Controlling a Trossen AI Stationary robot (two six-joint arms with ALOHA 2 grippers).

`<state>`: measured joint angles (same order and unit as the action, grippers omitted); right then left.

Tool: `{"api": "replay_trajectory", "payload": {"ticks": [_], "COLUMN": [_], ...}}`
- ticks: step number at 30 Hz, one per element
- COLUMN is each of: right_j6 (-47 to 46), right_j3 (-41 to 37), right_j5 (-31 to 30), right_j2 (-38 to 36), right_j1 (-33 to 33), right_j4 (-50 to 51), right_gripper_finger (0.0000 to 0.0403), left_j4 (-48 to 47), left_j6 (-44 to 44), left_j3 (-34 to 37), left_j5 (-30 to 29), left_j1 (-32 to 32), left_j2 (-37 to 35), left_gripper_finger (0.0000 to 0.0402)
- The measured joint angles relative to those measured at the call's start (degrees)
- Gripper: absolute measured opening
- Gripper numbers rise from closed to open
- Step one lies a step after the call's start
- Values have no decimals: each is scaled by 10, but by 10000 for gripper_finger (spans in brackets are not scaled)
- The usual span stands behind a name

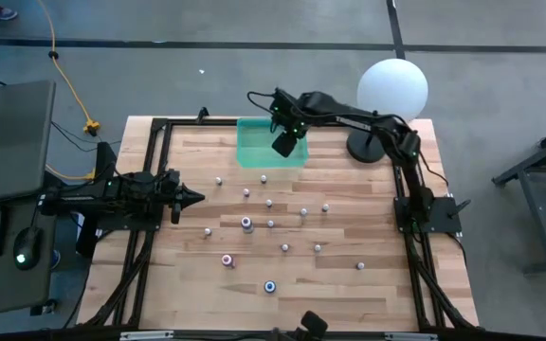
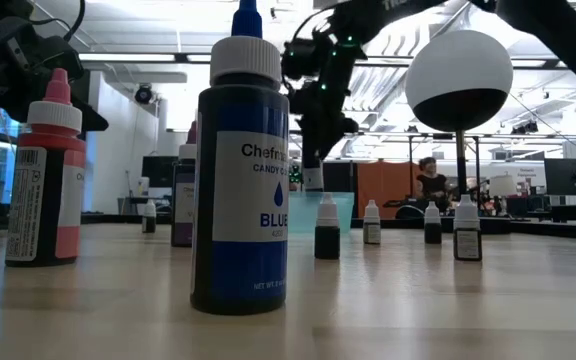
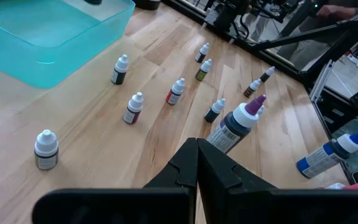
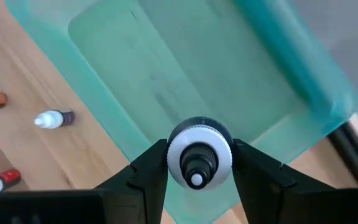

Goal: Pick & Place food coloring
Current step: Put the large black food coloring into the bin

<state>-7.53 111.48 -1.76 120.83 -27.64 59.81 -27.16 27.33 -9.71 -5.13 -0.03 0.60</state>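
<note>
Right wrist view has the right claw [image 4: 197,163] pinching a large food coloring bottle [image 4: 199,152] by its dark body, hanging over the green tray [image 1: 254,156], which looks empty. I'd lower it well inside the rim before letting go so it doesn't bounce out. Left claw [image 1: 195,198] sits pressed together at the table's [image 1: 349,294] left edge, other bottles [image 1: 271,224] scattered mid-table.

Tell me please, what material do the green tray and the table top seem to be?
Green tray: probably plastic, translucent and smooth; the surface under it shows through.
Table top: looks like light wood, matte finish, with plank seams and grain visible.
</note>
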Motion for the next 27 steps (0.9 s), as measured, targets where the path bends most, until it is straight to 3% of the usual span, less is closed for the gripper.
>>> {"api": "replay_trajectory", "payload": {"ticks": [9, 21, 27], "right_j6": [-28, -82, -86], "right_j3": [-14, -129, -130], "right_j5": [9, 29, 33], "right_j2": [11, 1, 1], "right_j1": [-5, -4, -4], "right_j4": [4, -76, -83], "right_gripper_finger": [154, 154, 154], "left_j4": [0, 0, 0], "left_j6": [0, 0, 0], "left_j3": [0, 0, 0], "left_j5": [0, 0, 0], "left_j1": [0, 0, 0], "left_j2": [0, 0, 0], "left_gripper_finger": [0, 0, 0]}}
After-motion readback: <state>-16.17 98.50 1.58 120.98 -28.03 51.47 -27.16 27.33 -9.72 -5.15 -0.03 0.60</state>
